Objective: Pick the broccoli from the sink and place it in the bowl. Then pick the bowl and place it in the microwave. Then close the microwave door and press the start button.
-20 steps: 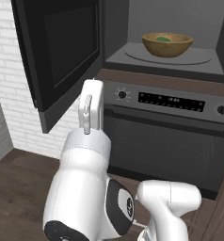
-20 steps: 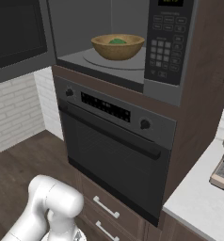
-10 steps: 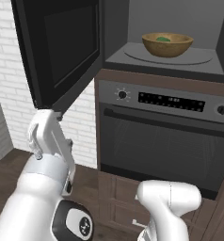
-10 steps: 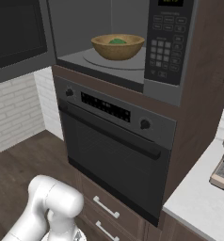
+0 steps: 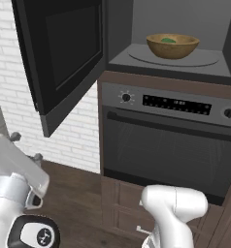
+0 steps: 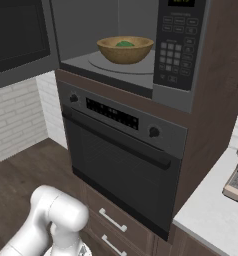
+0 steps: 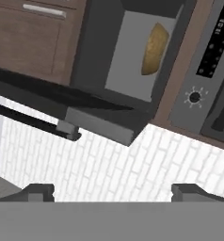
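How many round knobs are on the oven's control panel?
2: one knob at the panel's left end, one at its right end, flanking the display on the oven. None looks hidden.

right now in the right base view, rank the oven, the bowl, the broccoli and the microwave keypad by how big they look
Largest to smallest:
1. oven
2. microwave keypad
3. bowl, close to the keypad in area, so that pair is unsure
4. broccoli, a small green patch inside the bowl
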You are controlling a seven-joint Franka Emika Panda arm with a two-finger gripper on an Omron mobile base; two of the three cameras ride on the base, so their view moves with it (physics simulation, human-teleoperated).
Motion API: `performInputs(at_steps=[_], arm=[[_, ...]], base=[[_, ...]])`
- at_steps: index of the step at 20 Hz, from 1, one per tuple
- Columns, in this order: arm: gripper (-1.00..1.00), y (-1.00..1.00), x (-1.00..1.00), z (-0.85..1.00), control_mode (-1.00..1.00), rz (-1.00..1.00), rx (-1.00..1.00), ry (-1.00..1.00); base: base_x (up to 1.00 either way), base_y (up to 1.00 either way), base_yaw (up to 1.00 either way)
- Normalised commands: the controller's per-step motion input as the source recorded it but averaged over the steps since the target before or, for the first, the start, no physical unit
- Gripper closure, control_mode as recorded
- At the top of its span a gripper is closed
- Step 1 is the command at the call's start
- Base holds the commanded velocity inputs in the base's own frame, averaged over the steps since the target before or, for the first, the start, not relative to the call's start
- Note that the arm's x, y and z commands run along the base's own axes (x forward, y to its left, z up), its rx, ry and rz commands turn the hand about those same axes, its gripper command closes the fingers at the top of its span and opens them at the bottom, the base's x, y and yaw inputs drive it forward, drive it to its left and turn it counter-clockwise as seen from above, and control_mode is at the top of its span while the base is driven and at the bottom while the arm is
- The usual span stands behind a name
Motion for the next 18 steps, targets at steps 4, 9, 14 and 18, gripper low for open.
performInputs(at_steps=[4,9,14,18], arm=[[-1.0,0.76,0.52,-0.47,-1.0,-0.02,-0.06,-0.02],[-1.0,0.37,0.66,-0.4,-1.0,-0.05,0.06,0.0],[-1.0,0.41,0.74,-0.27,-1.0,-0.03,0.09,0.0],[-1.0,0.13,0.84,-0.22,-1.0,0.0,0.07,0.0]], base=[[0.0,0.0,0.0],[0.0,0.0,0.0],[0.0,0.0,0.0],[0.0,0.0,0.0]])
